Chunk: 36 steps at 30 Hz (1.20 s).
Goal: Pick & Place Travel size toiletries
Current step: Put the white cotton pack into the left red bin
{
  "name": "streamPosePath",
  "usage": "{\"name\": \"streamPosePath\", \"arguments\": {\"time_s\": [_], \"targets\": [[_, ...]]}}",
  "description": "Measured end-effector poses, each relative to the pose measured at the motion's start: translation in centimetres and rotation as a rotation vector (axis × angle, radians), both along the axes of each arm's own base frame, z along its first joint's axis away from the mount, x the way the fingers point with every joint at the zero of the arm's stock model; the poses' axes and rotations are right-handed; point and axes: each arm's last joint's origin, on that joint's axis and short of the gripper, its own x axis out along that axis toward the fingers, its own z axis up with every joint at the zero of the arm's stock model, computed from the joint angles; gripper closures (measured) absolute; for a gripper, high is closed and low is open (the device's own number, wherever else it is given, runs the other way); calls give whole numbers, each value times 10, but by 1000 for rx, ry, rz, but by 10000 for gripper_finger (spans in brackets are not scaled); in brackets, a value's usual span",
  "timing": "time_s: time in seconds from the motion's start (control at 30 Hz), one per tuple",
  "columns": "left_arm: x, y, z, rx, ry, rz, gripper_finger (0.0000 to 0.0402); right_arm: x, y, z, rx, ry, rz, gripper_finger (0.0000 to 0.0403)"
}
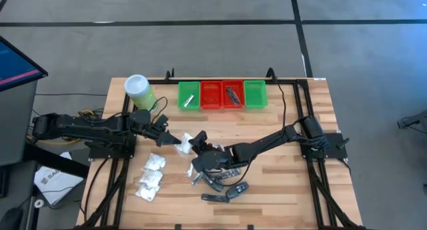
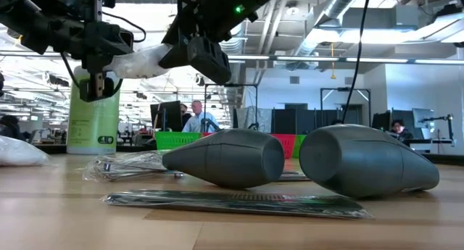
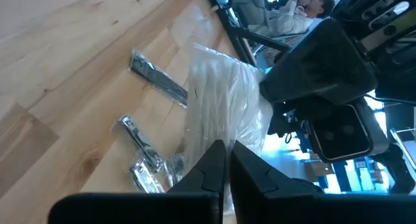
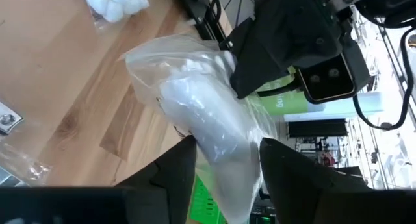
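Risk: we hold the white packet (image 4: 208,130) pinched in the left gripper (image 3: 226,160) near the canister (image 1: 139,91), right gripper (image 4: 227,160) half-open straddling it; opposed pull could tear it

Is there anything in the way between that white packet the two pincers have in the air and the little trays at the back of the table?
Nothing visible. The white packet hangs between the left pincer and the right pincer, above the table. The bare wood up to the green and red trays looks open; the light-green canister stands off to the side.

Green canister (image 1: 139,91) beside four trays (image 1: 222,95); people, perhaps seated, beyond the table (image 2: 43,206).
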Motion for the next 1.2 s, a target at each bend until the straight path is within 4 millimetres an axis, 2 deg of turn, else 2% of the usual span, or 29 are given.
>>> {"name": "streamPosePath", "arguments": {"time_s": [0.13,0.4,0.53,0.83,1.2], "targets": [[0,0,1,1,-8,-1,395,0,0,0,0,0,0,283],[1,0,1,16,-18,12,381,-1,4,0,27,-8,4,392],[1,1,2,50,-23,34,369,-1,4,-1,59,-20,-4,385],[1,2,3,119,-52,24,324,-2,4,0,81,-28,-16,399],[3,2,10,179,-134,22,309,-19,-7,23,209,-5,-90,401]]}}
